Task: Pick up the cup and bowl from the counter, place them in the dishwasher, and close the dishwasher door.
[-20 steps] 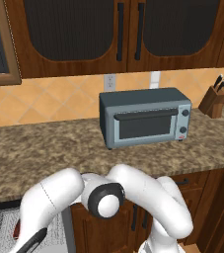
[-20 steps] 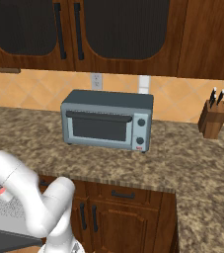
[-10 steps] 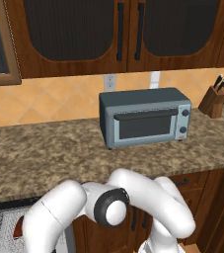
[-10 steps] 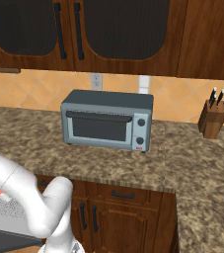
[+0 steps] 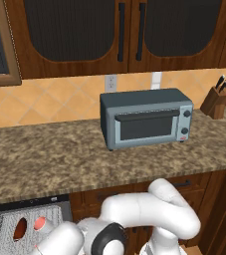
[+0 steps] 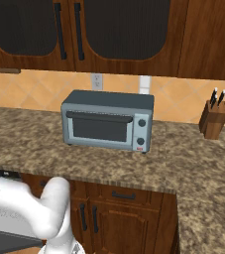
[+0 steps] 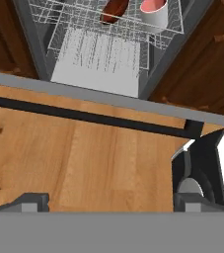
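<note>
In the dishwasher's pale wire rack (image 7: 84, 20) the dark red bowl (image 7: 114, 9) and the white cup (image 7: 154, 12) with its pink inside sit side by side. Both also show in the left base view, bowl (image 5: 20, 228) left of cup (image 5: 40, 223), in the rack (image 5: 2, 231) under the counter (image 5: 45, 159). The dishwasher door (image 7: 96, 62) hangs open, its grey lip running across the hand view. My gripper (image 7: 111, 202) is low in front of that lip, over the wooden floor, open with nothing between its fingers.
A blue-grey toaster oven (image 5: 147, 118) stands on the counter, with a knife block (image 5: 217, 99) at the far right. Dark wooden cabinets (image 6: 114, 218) flank the dishwasher. My white arm (image 5: 144, 211) bends down to the lower left.
The arm has swung lower and further left, below the counter edge. That uncovered the rack with the bowl and cup in the left base view. The gripper stays open.
</note>
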Robot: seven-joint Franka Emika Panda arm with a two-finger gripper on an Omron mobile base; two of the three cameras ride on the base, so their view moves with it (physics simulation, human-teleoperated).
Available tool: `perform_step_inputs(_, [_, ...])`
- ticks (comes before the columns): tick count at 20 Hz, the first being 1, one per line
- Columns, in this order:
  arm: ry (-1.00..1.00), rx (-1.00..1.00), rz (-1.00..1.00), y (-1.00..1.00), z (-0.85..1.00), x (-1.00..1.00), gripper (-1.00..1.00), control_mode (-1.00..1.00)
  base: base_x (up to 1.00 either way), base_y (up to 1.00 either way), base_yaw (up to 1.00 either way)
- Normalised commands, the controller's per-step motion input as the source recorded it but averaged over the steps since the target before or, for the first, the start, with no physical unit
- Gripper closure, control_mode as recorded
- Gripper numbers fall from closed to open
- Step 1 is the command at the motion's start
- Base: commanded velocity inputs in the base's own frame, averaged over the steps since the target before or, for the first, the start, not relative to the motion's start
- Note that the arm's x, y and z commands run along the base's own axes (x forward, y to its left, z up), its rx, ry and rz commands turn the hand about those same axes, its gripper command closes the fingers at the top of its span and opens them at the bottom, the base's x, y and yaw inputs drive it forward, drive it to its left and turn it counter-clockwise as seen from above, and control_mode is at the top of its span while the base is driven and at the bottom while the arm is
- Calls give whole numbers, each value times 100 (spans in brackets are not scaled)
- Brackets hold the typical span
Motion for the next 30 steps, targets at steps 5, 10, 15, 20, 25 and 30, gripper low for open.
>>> perform_step_inputs(5, [-6, -18, 2, -2, -85, 3, -100, -100, 0, 0, 0])
perform_step_inputs(10, [-21, -20, 0, 0, -93, 6, -100, -100, 0, 0, 0])
perform_step_inputs(15, [-9, -15, -5, 15, -57, 20, -100, -100, 0, 0, 0])
perform_step_inputs(20, [-10, -8, -16, 50, -16, 29, -100, -100, 0, 0, 0])
perform_step_inputs(25, [-12, -7, -10, 38, -11, 14, -100, -100, 0, 0, 0])
perform_step_inputs(30, [-36, -26, -15, 64, -58, 78, -100, -100, 0, 0, 0])
